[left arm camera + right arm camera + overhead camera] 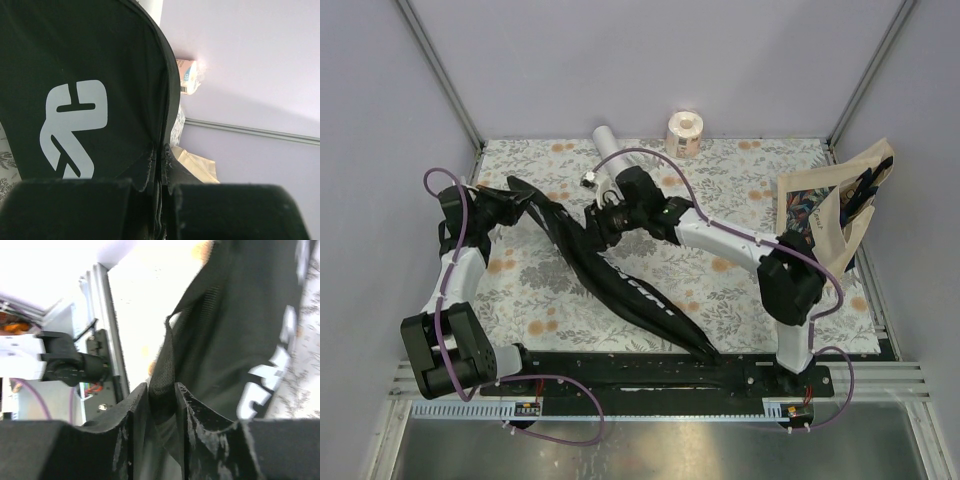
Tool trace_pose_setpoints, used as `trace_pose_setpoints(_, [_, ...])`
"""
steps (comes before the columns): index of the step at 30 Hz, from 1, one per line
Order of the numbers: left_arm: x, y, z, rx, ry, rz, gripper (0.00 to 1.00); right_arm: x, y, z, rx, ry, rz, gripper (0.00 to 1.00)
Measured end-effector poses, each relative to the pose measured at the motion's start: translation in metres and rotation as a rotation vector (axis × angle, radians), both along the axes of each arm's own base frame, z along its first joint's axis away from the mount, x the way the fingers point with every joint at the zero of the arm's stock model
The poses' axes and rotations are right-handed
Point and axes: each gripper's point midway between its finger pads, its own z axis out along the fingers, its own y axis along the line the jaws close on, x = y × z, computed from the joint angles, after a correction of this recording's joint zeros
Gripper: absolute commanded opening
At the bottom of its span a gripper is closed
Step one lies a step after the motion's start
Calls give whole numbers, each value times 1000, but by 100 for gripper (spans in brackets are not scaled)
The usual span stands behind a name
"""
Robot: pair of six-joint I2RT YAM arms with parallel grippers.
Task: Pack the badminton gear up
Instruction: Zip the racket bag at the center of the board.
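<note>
Both grippers are at the far half of the racket bag, with the tube just past it.

Nearest us, the racket bag [620, 285] has its tail by the arm bases, and its long axis runs diagonally away to the far left. About halfway up the bag, the right gripper [161, 405] has its jaws nearly together on a webbing strap [162, 365] at the bag's edge. At the bag's far-left tip, the left gripper [160, 175] is clamped tight on the zip seam. The white tube [605, 145] lies just beyond the bag, off its far side and nearer the right gripper, so we judge that arm better placed to fetch it. We see no rackets, and cannot tell whether they are inside the bag.
</note>
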Motion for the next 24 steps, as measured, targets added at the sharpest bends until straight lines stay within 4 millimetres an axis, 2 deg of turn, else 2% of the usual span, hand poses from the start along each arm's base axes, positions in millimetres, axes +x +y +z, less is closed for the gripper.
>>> trace_pose_setpoints(3, [1, 1, 0, 2, -8, 4, 0, -31, 13, 32, 50, 15, 10, 40])
trace_pose_setpoints(5, [2, 1, 0, 2, -10, 6, 0, -54, 25, 40, 61, 38, 17, 38])
trace_pose_setpoints(7, [2, 1, 0, 2, -10, 7, 0, -74, 37, 34, 46, 82, 8, 38])
trace_pose_setpoints(9, [2, 2, 0, 3, -12, 8, 0, -82, 41, 17, 10, 131, -14, 38])
trace_pose_setpoints(13, [2, 1, -1, -8, -16, 12, 0, -75, 32, -38, -117, 233, -108, 46])
trace_pose_setpoints(16, [2, 1, -1, -14, -25, 15, 0, -69, 21, -54, -186, 251, -164, 58])
trace_pose_setpoints(18, [2, 1, -1, -18, -32, 16, 0, -65, 15, -50, -197, 238, -190, 62])
trace_pose_setpoints(21, [2, 1, -1, -27, -37, 15, 0, -60, 7, -26, -167, 223, -207, 63])
trace_pose_setpoints(24, [2, 0, -2, -31, -42, 12, 0, -40, -1, 5, -90, 201, -243, 56])
